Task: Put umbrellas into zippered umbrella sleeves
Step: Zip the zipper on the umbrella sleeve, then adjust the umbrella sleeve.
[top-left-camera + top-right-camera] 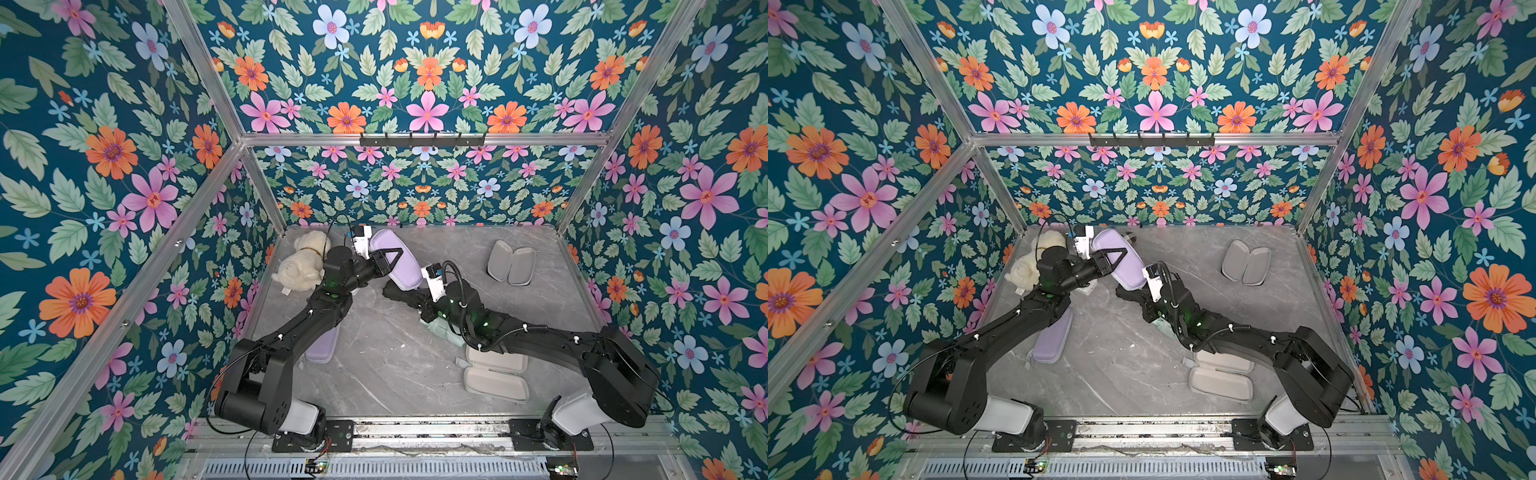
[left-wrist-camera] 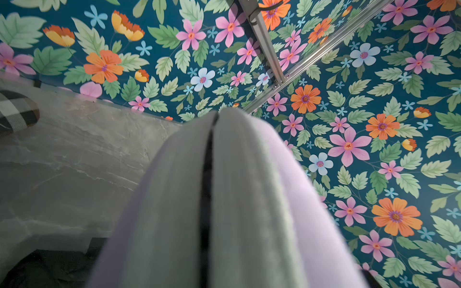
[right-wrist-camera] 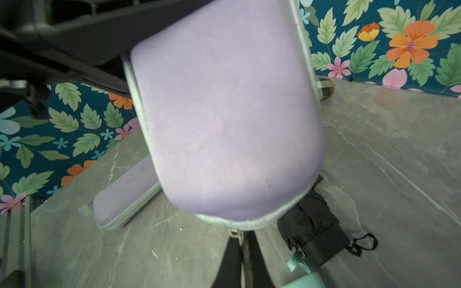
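At the table's [image 1: 390, 374] back left corner, a cream plush toy [image 1: 301, 262] lies near the wall. Nearer the front, a closed lavender sleeve [image 1: 322, 349] lies flat, partly under the left arm. The left claw [image 1: 390, 262] is clamped across a second lavender sleeve [image 1: 405, 272] and holds it raised and tilted above the table. Beneath its lower end lies the black umbrella [image 3: 314, 232], strap on the table. The right claw [image 3: 242, 243] has its fingers pressed together at the zip pull [image 3: 234, 233] on that lower end; whether the pull is pinched cannot be told. A mint green umbrella [image 1: 440, 332] lies partly under the right arm. Further right, an open sleeve [image 1: 496, 378] lies near the front, grey lining up. A far open sleeve [image 1: 510, 264] lies likewise toward the back wall.
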